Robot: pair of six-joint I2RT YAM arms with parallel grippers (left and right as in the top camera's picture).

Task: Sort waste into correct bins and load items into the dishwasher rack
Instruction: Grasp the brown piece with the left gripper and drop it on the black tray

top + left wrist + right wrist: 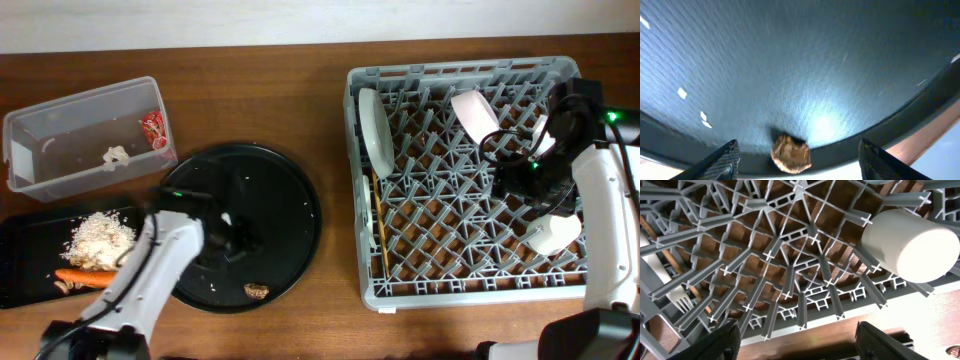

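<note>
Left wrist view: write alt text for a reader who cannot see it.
A small brown lump lies on a round black tray just inside its raised rim, between the wide-open fingers of the left gripper, which do not touch it. A few white specks dot the tray.

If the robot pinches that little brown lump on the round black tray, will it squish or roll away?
Its wrinkly, bumpy surface suggests the brown lump may squash or crumble a little. It's uneven, so it probably won't roll far. The round black tray looks smooth and shiny, so a nudge might slide it toward the raised rim.
</note>
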